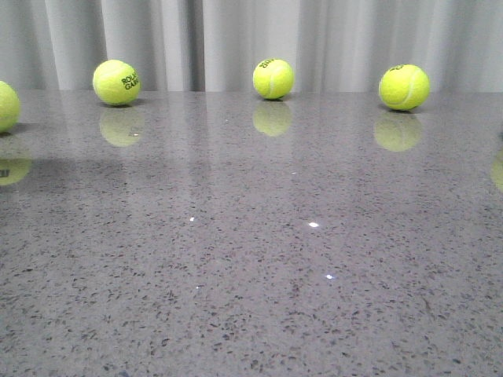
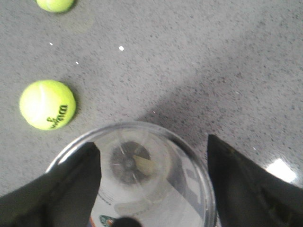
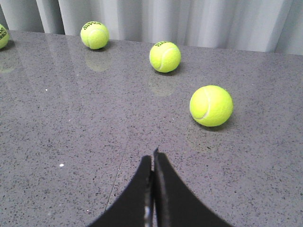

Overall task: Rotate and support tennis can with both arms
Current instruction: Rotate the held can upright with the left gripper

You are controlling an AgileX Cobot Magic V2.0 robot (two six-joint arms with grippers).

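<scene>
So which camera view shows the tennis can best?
The left wrist view: the tennis can sits between the left gripper's fingers, seen end-on through its clear end. The front and right wrist views show no can at all, only tennis balls on the table.
</scene>
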